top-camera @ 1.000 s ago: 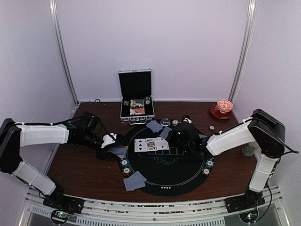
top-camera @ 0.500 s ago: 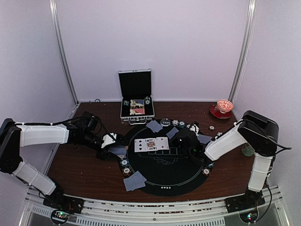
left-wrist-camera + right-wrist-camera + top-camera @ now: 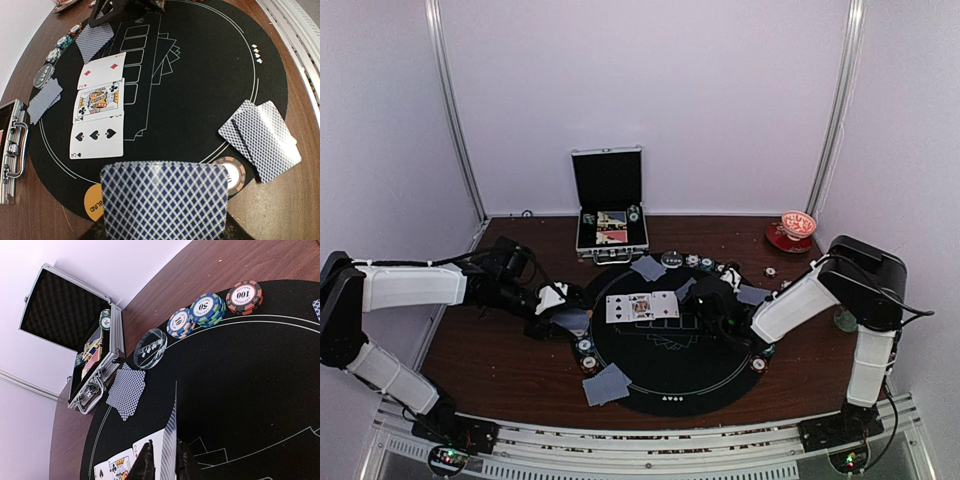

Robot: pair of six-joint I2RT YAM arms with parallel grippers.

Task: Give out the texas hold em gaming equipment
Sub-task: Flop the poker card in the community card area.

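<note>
My left gripper holds a deck of blue-backed cards at the left rim of the round black mat; the deck hides its fingers. Three face-up cards lie in a row: two of diamonds, king of clubs, three of spades. My right gripper is opening to let go of one card, edge-on just right of that row, over the mat. Face-down pairs lie at the mat's rim. Chip stacks line the far rim. An orange button sits under the deck.
The open silver case stands behind the mat, with a clear dealer puck near it. A red bowl sits at the back right. Chips lie at the mat's left and right rims.
My right arm's elbow has moved in a little toward the mat, uncovering more of the face-down pair at the mat's right rim. Its gripper is letting go of the card. The left arm has not moved.
</note>
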